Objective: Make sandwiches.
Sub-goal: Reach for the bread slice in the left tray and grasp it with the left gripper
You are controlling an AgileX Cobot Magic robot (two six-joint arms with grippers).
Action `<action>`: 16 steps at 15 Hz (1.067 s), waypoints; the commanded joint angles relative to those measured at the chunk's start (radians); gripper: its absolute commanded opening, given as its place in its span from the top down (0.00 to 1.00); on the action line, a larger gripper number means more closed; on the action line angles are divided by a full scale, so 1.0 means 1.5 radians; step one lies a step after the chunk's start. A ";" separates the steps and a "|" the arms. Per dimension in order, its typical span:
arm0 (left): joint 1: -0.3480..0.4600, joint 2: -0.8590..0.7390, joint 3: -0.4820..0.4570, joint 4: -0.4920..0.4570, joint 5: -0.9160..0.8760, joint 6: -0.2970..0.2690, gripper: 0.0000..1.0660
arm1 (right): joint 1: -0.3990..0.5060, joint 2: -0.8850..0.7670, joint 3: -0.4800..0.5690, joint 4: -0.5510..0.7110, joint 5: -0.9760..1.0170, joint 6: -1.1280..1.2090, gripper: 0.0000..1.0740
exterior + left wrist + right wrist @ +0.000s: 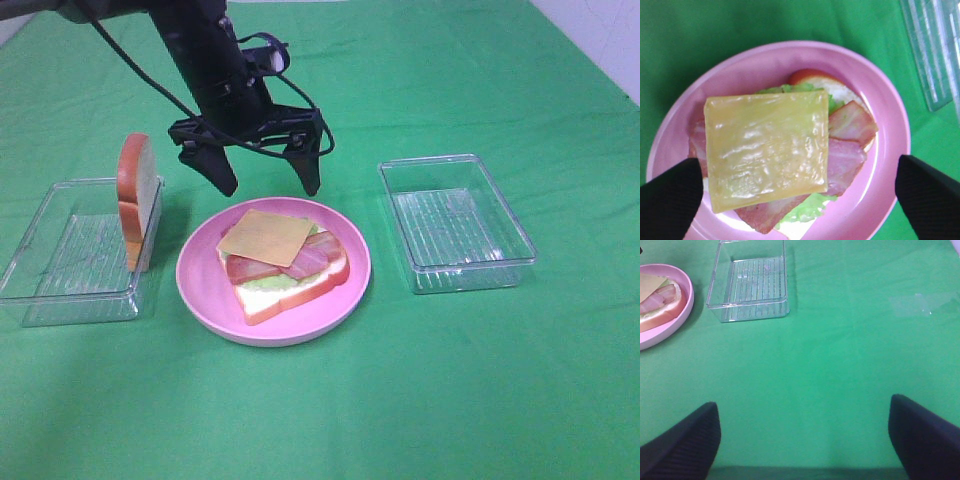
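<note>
An open-faced sandwich (pixel 285 265) lies on the round pink plate (pixel 200 280): a bread slice with lettuce, bacon (pixel 315 255) and a yellow cheese square (pixel 265 237) on top. My left gripper (pixel 266 180) hangs just above the plate's far side, open and holding nothing. From the left wrist, the cheese (pixel 767 145) lies flat over bacon (pixel 852 122) and lettuce (pixel 805 210), between the spread fingers of the left gripper (pixel 797 170). A second bread slice (pixel 137 195) stands upright in the left clear tray (pixel 60 260). My right gripper (pixel 802 407) is open over bare green cloth, out of the high view.
A clear tray (pixel 455 225) with nothing in it sits right of the plate and shows in the right wrist view (pixel 750 282) beside the plate's rim (pixel 670 327). A clear tray edge (pixel 935 50) borders the left wrist view. Green cloth covers the table.
</note>
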 commanded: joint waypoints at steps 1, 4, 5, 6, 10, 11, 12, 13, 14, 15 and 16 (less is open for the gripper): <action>-0.004 -0.043 -0.051 0.015 0.068 -0.021 0.05 | -0.003 -0.021 -0.001 0.003 -0.001 0.004 0.19; 0.023 -0.155 -0.011 0.179 0.068 -0.076 0.05 | -0.003 -0.021 -0.001 0.003 -0.001 0.004 0.19; 0.049 -0.184 0.040 0.177 0.068 -0.081 0.05 | -0.003 -0.021 -0.001 0.005 -0.001 0.004 0.19; 0.076 -0.207 0.091 0.176 0.068 -0.091 0.06 | -0.003 -0.021 -0.001 0.006 -0.001 0.004 0.19; 0.138 -0.219 0.174 0.176 0.067 -0.098 0.06 | -0.003 -0.021 -0.001 0.007 -0.001 0.004 0.19; 0.141 -0.209 0.174 0.178 0.067 -0.097 0.06 | -0.003 -0.021 -0.001 0.009 -0.001 0.004 0.19; 0.141 -0.199 0.174 0.175 0.057 -0.097 0.06 | -0.003 -0.021 -0.001 0.011 -0.001 0.004 0.19; 0.141 -0.185 0.174 0.165 0.044 -0.097 0.06 | -0.003 -0.021 -0.001 0.013 -0.001 0.004 0.19; 0.141 -0.169 0.174 0.151 0.033 -0.097 0.06 | -0.003 -0.021 -0.001 0.013 -0.001 0.004 0.19; 0.141 -0.152 0.174 0.145 0.020 -0.097 0.06 | -0.003 -0.021 -0.001 0.013 -0.001 0.004 0.19; 0.141 -0.137 0.174 0.143 0.005 -0.097 0.06 | -0.003 -0.021 -0.001 0.013 -0.001 0.004 0.19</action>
